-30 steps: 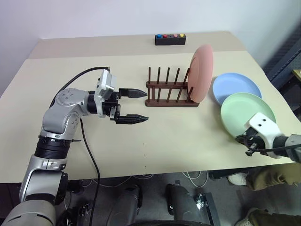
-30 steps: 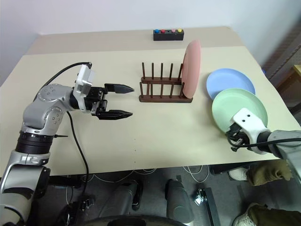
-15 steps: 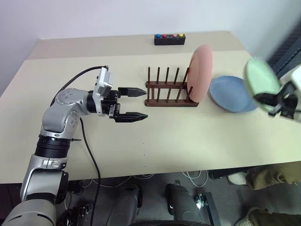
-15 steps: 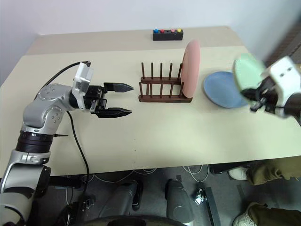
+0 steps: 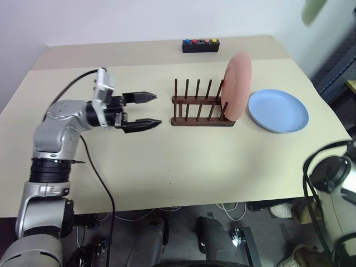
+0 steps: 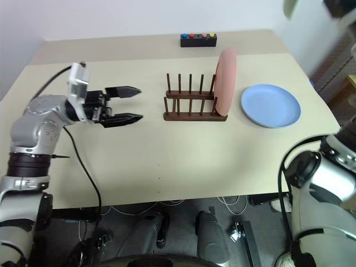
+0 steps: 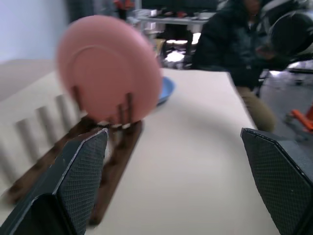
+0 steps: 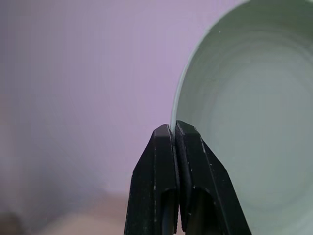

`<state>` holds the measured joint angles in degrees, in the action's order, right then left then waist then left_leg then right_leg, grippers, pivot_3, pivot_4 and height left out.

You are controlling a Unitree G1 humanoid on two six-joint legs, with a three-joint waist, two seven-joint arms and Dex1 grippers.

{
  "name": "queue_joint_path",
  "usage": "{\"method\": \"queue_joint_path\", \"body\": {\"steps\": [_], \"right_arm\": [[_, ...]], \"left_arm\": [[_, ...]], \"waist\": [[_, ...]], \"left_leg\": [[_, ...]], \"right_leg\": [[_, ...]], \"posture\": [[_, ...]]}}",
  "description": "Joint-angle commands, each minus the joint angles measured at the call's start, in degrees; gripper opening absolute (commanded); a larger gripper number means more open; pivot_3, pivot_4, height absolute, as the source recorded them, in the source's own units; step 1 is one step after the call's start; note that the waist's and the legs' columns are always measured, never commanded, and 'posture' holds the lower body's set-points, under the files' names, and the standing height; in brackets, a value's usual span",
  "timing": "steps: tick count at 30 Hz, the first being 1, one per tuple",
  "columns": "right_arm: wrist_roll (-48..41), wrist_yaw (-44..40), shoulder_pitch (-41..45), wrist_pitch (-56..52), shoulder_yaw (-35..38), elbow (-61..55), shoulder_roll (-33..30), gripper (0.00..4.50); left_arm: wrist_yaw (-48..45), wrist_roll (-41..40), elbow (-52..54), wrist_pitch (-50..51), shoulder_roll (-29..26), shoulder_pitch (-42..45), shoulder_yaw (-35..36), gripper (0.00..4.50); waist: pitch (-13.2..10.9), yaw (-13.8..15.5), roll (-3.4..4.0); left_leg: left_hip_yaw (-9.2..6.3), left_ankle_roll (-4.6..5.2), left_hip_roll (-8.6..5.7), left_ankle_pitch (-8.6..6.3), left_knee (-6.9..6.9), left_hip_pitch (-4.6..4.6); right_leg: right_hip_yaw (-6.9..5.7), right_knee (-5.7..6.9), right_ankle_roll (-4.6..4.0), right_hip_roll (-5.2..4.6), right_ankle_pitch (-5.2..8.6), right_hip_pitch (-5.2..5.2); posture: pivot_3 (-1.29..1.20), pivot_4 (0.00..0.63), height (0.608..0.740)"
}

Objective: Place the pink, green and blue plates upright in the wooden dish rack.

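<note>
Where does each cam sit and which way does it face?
Left eye: head, looking down over the table; left gripper open beside the wooden dish rack, pink plate upright in it, blue plate flat.
Right eye: same head, same scene; green plate raised at the frame's top.
Left wrist: along its open fingers toward rack and pink plate.
Right wrist: along the right gripper, shut on the green plate's rim.
Shared: both eyes and left wrist show the pink plate.

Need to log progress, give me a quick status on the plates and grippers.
Left gripper open, level beside rack. Right gripper shut on green plate, raised high. Pink plate upright in rack; blue plate flat on table. Nothing blocking free slots.
</note>
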<state>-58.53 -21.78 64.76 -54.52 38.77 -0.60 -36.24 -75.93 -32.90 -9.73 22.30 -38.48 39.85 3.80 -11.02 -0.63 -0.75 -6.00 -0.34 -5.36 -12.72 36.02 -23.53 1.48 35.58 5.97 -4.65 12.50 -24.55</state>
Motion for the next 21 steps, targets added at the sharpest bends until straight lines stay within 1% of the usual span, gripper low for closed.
{"method": "queue_joint_path", "body": {"steps": [1,3,5,8,10,13,17,21], "right_arm": [[-5.56,-0.09,-0.4,-0.53,-2.1,-2.89,2.11,0.01],[-5.64,-1.44,-2.12,0.18,-4.85,-4.17,2.88,0.01],[-8.7,-0.74,-2.13,0.53,-5.07,-3.53,4.57,0.01],[-12.01,-0.1,-3.34,0.09,-7.51,-3.62,8.36,0.01],[-13.29,-0.3,-4.74,0.26,-9.27,-3.92,10.82,0.01],[-15.15,1.01,-5.16,1.79,-9.41,-1.55,13.99,0.01],[-16.63,1.27,-7.09,1.79,-10.45,-1.59,15.65,0.01],[-16.04,1.1,-9.43,2.39,-11.71,-1.34,15.72,0.01]], "left_arm": [[0.17,0.95,-0.37,-2.15,-0.91,0.49,1.66,4.5],[0.81,1.62,-1.24,-3.35,-1.16,0.31,2.27,4.5],[1.22,2.16,-2.56,-4.19,-1.46,0.22,2.8,4.5],[3.39,4.34,-5.69,-8.21,-2.02,0.36,4.1,4.5],[5.02,4.65,-5.74,-9.21,-1.88,0.08,5.05,4.5],[6.83,4.83,-3.59,-10.78,-1.05,-1.68,5.72,4.5],[9.96,4.31,-2.38,-11.65,-0.07,-2.18,7.09,4.5],[10.22,3.74,-0.97,-10.68,-0.25,-2.97,7.02,4.5]], "waist": [[0.01,0.01,-0.01],[0.01,-0.03,-0.01],[0.0,-0.17,0.0],[0.0,-0.45,0.0],[0.0,-0.5,0.0],[0.0,-0.53,0.02],[0.01,-0.01,0.0],[0.01,-0.19,0.01]], "left_leg": [[0.0,0.01,-0.01,0.0,0.03,0.0],[0.0,0.01,-0.06,0.0,0.09,0.0],[0.0,0.01,-0.05,0.0,0.11,0.0],[0.02,0.01,-0.05,0.0,0.08,0.0],[0.03,0.0,-0.03,0.01,0.06,0.0],[0.05,-0.01,-0.03,0.01,0.07,0.0],[0.05,-0.02,-0.03,0.02,0.1,-0.03],[0.05,-0.02,-0.06,0.01,0.11,-0.03]], "right_leg": [[0.0,0.0,0.0,-0.01,0.0,0.02],[0.01,0.04,0.0,-0.04,-0.02,0.03],[0.02,0.11,0.0,-0.03,-0.02,0.0],[0.05,0.3,0.0,-0.02,-0.01,-0.13],[0.06,0.42,0.0,-0.02,-0.01,-0.21],[0.09,0.47,-0.01,-0.01,-0.01,-0.23],[0.08,0.47,-0.01,-0.01,-0.01,-0.25],[0.08,0.46,0.0,-0.02,-0.01,-0.23]], "posture": [[0.0,0.15,0.74],[0.0,0.15,0.74],[0.0,0.15,0.74],[0.0,0.15,0.74],[0.0,0.15,0.74],[0.0,0.15,0.74],[0.0,0.15,0.74],[0.0,0.15,0.74]]}}
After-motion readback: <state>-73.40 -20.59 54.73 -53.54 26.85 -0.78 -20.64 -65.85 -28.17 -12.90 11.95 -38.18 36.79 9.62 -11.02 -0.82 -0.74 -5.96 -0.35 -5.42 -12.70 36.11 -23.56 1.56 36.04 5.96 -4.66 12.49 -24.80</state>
